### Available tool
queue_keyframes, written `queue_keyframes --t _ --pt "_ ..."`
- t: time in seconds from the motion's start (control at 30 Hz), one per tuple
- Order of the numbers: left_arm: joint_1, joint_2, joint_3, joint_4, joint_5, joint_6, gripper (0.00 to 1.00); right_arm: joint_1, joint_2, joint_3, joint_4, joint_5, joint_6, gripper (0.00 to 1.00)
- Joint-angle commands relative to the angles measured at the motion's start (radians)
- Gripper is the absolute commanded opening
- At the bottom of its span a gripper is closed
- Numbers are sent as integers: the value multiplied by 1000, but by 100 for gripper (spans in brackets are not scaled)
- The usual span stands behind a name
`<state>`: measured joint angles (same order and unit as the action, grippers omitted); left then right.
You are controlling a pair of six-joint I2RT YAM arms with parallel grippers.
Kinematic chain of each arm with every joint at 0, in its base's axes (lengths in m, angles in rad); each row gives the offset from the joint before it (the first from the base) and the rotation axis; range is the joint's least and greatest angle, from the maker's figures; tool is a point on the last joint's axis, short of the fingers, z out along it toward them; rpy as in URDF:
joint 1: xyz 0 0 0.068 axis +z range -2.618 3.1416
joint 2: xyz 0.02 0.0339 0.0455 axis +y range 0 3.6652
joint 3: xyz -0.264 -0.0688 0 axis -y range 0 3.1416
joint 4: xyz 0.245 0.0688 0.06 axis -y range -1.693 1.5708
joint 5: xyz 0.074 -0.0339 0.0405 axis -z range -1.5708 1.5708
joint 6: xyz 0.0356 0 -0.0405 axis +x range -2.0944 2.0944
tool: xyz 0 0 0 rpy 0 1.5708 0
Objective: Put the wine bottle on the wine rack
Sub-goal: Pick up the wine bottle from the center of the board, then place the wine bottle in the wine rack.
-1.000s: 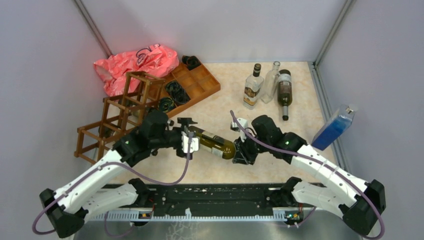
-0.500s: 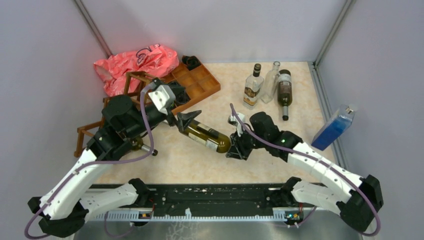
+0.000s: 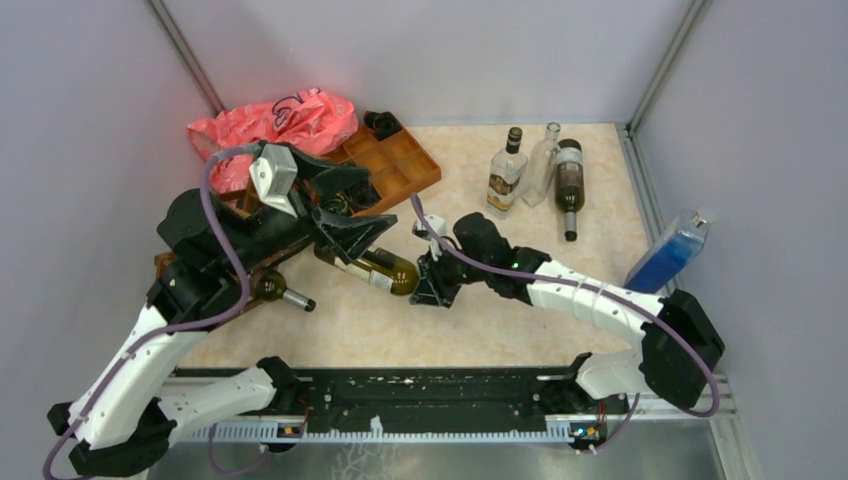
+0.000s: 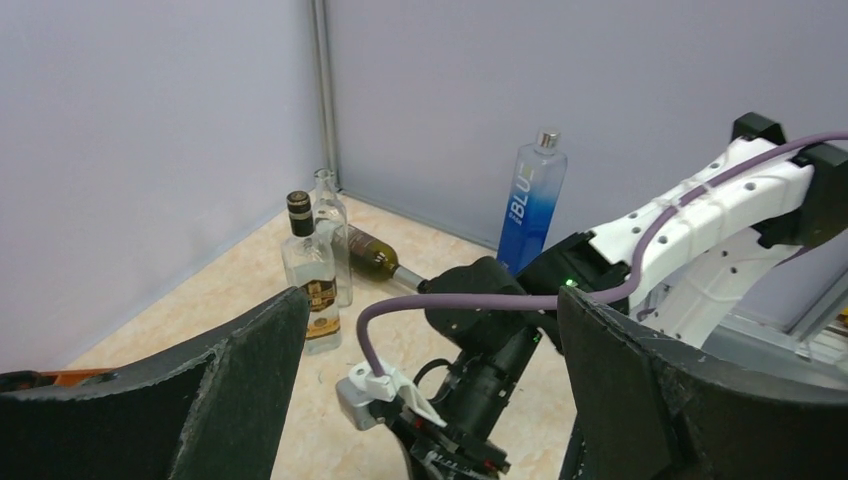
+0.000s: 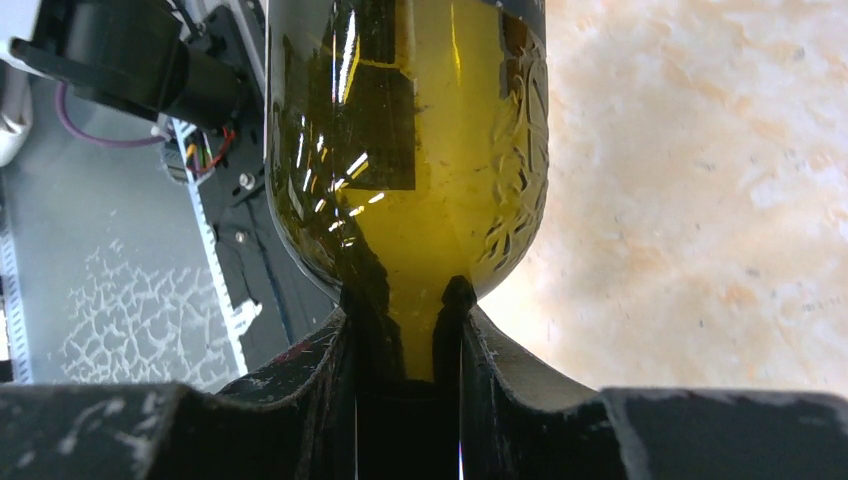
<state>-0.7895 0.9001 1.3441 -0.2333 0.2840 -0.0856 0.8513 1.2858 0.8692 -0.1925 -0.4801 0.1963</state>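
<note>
left gripper (image 3: pixel 374 204): spread wide, holding nothing
right gripper (image 5: pixel 408 325): pinched tight on the neck of the wine bottle (image 3: pixel 378 268)
wine bottle: green, base end tucked under the left gripper

the only lettering that can be read is on the tall blue bottle (image 4: pixel 530 200) at the right edge of the table (image 3: pixel 450 320): white capitals running up its side spell "blu". the square clear bottle (image 4: pixel 312 290) near the far right corner carries a dark and gold label, but its words are too small to make out. the wine bottle (image 5: pixel 400 150) shows a pale label patch with nothing legible. the pink bag (image 3: pixel 285 120) at the far left corner bears dark printed lines, unreadable.
</note>
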Motion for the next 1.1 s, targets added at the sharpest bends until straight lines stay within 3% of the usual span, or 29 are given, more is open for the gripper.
queue_keyframes --t 0.0,1.07 --pt "3 -29 15 66 55 -88 99 25 19 100 286 -26 26 0" --pt "3 -9 48 -5 -57 40 99 132 366 365 400 11 123 0"
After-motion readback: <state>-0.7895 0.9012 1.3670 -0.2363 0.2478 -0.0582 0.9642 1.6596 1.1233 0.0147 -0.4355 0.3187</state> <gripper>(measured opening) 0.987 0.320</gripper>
